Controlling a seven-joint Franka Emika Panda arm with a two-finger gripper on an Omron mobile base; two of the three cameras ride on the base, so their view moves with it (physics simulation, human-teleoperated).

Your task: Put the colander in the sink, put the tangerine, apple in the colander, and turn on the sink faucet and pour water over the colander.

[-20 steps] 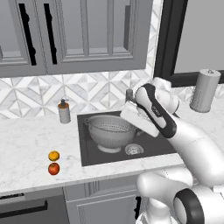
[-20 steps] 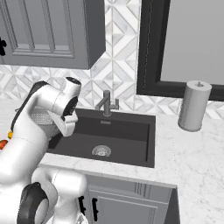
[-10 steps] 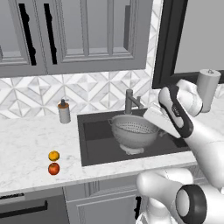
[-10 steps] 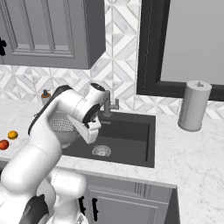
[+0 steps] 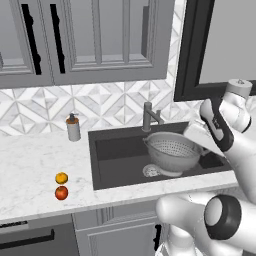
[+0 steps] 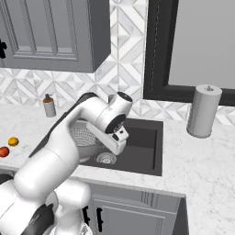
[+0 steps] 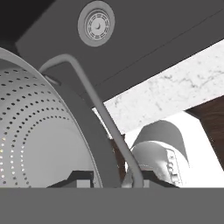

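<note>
Gripper (image 7: 109, 177) clamped on rim of colander (image 5: 172, 151), jaws well apart with rim and side handle between them, one dark fingertip (image 7: 78, 177) inside the bowl, the other outside by the thin wire side handle. Perforated inner wall large at left of hand view, handle loop arching over the rim.

Colander held tilted over right half of sink (image 5: 120, 165), seized at its right edge in left base view; whether base touches basin floor, cannot tell. In right base view, colander (image 6: 85, 137) partly hidden behind white forearm, mouth turned up.

Round silver drain (image 5: 150, 171) just beside and below colander, at its left in left base view; same drain (image 7: 96, 24) at top of hand view, on dark basin floor.

Sink faucet (image 5: 149, 116) upright at back rim of sink, directly behind colander, spout angled forward and right. Lever position not legible.

Soap dispenser (image 5: 73, 127) on counter (image 5: 35, 165) at left rear corner of sink, against tiled backsplash.

Tangerine (image 5: 61, 177) and apple (image 5: 61, 192) on counter left of sink, well apart from colander; tangerine farther from front edge, apple nearer, the two just beside each other, possibly touching. Same pair at far left of right base view.

Grey cylindrical canister (image 6: 203, 110) with knob on top, standing on counter right of sink, under dark-framed window.
</note>
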